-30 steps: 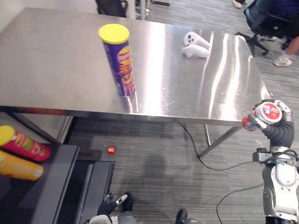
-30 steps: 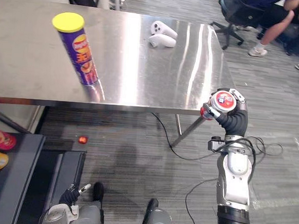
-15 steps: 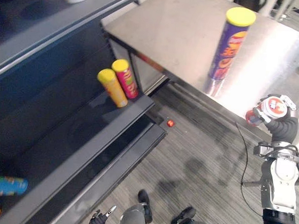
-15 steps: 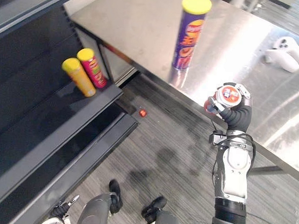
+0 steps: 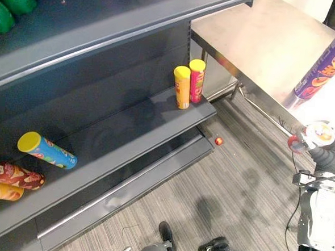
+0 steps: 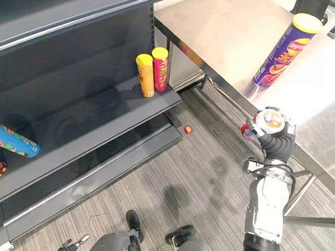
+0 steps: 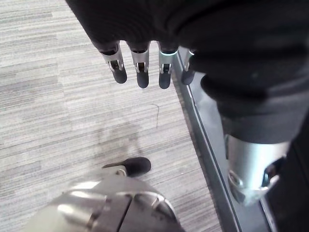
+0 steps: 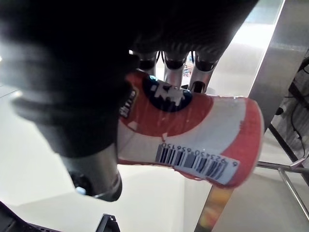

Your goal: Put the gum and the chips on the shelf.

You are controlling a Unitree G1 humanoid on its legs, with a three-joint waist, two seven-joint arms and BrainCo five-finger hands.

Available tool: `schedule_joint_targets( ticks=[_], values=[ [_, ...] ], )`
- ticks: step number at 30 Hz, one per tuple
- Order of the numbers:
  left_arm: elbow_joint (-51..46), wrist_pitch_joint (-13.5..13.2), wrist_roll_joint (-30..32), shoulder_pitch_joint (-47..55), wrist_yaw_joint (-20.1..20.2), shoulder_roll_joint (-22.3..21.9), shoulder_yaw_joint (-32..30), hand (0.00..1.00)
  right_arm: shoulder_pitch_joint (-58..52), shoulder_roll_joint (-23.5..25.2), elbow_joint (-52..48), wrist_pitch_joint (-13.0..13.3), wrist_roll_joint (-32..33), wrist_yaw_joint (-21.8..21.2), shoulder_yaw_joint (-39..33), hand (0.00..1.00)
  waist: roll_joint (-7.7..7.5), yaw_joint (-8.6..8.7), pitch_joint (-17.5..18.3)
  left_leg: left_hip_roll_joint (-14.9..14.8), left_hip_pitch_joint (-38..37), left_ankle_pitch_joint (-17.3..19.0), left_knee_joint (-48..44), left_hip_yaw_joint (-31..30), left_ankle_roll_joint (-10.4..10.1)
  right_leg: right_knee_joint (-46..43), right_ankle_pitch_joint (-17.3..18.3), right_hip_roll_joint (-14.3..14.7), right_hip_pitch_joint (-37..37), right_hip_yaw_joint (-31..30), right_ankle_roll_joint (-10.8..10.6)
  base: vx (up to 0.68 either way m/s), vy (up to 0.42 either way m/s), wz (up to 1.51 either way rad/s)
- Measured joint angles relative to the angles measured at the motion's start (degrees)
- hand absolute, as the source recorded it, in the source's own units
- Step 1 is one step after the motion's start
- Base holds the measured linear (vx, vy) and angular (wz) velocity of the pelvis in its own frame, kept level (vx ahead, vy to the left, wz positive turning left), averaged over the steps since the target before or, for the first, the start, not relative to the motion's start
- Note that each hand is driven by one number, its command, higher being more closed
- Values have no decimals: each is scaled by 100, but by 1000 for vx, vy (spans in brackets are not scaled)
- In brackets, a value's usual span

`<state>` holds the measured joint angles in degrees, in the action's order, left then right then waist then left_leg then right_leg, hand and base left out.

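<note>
While our right hand [image 6: 275, 144] is curling its fingers round the gum [image 6: 268, 121], we are holding this red and white tub with a pale lid in the air. It is showing against the near edge of the steel table [image 6: 219, 26], above the striped grey carpet [image 6: 209, 179]. In the right wrist view the tub is lying crosswise in our grasp, its barcode facing the camera.

The chips [image 6: 283, 50], a purple can with a yellow lid, are standing upright on the table, further in than the gum and apart from our hand.

To our left the dark shelf [image 6: 99, 121] is carrying a yellow can [image 6: 145, 74] and a red can [image 6: 159, 68]. They are standing upright side by side at the end nearest the table. Further along the same board a blue can [image 5: 46, 150] is standing upright, with a red one [image 5: 11, 174] and an orange one [image 5: 1, 190] standing beyond it. Green bottles [image 5: 7, 2] are sitting on the board above. A small red thing [image 6: 188, 129] is lying on the carpet between shelf and table.

Our left hand [image 7: 141, 67] is hanging over the carpet with its fingers straight and spread, holding nothing.
</note>
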<state>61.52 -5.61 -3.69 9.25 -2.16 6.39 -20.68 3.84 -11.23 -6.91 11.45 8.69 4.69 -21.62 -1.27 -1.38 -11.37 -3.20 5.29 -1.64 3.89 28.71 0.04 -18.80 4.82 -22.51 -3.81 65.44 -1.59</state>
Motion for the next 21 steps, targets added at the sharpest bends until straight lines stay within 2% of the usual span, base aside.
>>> schedule_joint_targets(
  ticks=[2, 11, 14, 16, 18, 20, 21],
  values=[
    [-7, -2, 0, -6, -1, 9, -1, 0, 18, 0, 2, -13, -117, -3, 14, 100, -8, -50, -5, -7, -8, -31, 34, -18, -8, 13, 1, 28, 0, -11, 1, 0, 0, 0],
    [-24, -8, 1, -51, 17, -10, -4, 0, 110, 1, 135, -52, -144, -26, 210, 100, -9, -55, -12, -44, -48, -214, 169, -112, 50, -23, 37, 108, 1, -180, 47, 41, -38, 6],
    [-120, -13, -60, -48, 15, -5, -62, 0, 300, -1, 327, -51, -144, -29, 379, 100, -78, -85, -52, -38, -58, -214, 150, -112, 50, -20, 36, 105, 9, -207, 46, 11, -7, 1],
    [-238, -14, -62, -29, 16, -9, -62, 0, 332, -1, 353, -58, -142, -69, 584, 100, -143, -174, -89, -32, -63, -213, 153, -144, 51, -1, 10, 104, 51, -210, 17, 1, -30, 6],
    [-289, -17, -61, 12, 28, -8, -52, 0, 322, -1, 355, -69, -144, -137, 683, 100, -150, -210, -102, -8, -136, -138, 182, -281, 52, -63, -32, 28, 208, -214, -7, -1, -19, 29],
    [-287, -20, -62, 100, 55, -12, -46, 0, 317, -5, 354, -70, -150, -162, 771, 100, -115, -268, -119, 26, -317, -41, 183, -452, 123, -587, -130, -215, 324, -405, 125, 52, 36, 47],
    [-288, -38, -65, 185, 62, -3, -37, 0, 303, -13, 353, -69, -165, -162, 823, 100, -77, -262, -147, 52, -456, -19, 163, -639, 144, -1192, -335, -426, 236, -1002, 509, 93, 101, 87]
  ],
)
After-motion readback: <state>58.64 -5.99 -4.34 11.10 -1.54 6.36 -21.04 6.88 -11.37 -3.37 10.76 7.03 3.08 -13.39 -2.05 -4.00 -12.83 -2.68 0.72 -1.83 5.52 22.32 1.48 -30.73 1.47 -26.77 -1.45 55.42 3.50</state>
